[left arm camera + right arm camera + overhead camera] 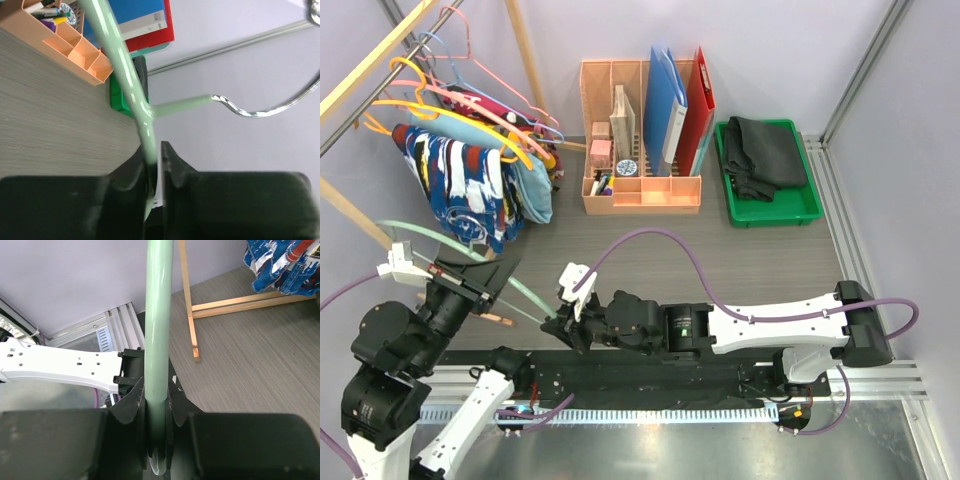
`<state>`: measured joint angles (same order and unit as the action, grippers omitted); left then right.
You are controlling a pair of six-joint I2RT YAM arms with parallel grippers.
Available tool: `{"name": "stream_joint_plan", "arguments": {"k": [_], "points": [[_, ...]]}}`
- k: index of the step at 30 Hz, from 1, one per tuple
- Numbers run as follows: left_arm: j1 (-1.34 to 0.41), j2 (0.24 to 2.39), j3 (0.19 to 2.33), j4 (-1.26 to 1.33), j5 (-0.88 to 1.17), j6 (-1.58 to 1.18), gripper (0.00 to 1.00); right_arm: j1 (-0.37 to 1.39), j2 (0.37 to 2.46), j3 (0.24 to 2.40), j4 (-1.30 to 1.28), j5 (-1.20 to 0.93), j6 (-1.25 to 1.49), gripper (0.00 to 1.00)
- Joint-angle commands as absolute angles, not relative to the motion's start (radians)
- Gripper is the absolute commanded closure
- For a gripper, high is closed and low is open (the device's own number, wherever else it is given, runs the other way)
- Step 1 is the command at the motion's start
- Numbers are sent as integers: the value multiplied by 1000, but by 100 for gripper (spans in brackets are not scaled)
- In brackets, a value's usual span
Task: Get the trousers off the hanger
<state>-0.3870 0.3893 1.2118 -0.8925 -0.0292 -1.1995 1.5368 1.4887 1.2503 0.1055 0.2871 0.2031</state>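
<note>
The right arm has hold of one pale green hanger [530, 295], the left is letting go of it, and nothing hangs from it. The left gripper [155, 160] is opening around it just below where the neck branches off to the wire hook [250, 112]. The right gripper [157, 405] is clamped on the round green bar, low and left of centre in the overhead view.

The black trousers [765, 155] lie bundled in the green tray [770, 218] at the upper right. The printed trousers [460, 185] and a light blue pair [530, 185] hang on the wooden rack [360, 75] at the upper left.

I would say the step in hand is passing or putting away this bare hanger. With one firm grip, the right, on one stiff piece, the left should let go fully before the right pulls. Otherwise the plastic twists. The hook should also stay well clear of the rack.

From above, the hanger's far end shows beyond the left gripper. The clothes on the rack overlap so much that I cannot count them or pick out any camouflage pairs.
</note>
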Motion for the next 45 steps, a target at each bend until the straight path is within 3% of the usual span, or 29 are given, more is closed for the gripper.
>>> {"name": "stream_joint_plan", "arguments": {"k": [1,4,10,16,23,30,37,45], "points": [[-391,356,1209,-833,-9,-1190,74,1540,1439,1269,195,311,258,99],[-391,328,1189,-836,-11,-1181,57,1540,1408,1262,192,317,262,99],[-391,290,1134,-786,52,-1169,34,1540,1353,1236,209,390,259,99],[-391,256,1138,-793,130,-1108,23,1526,1332,1238,221,405,252,99],[-391,180,1207,-827,227,-1026,21,1464,1357,1345,101,301,215,99],[-391,92,1316,-1096,144,-965,21,1416,1456,1544,-81,155,138,99],[-390,-34,1298,-1129,91,-999,23,1370,1641,1800,-163,28,137,99],[-391,-38,1325,-1169,83,-991,23,1324,1876,2109,-222,-100,155,99]]}}
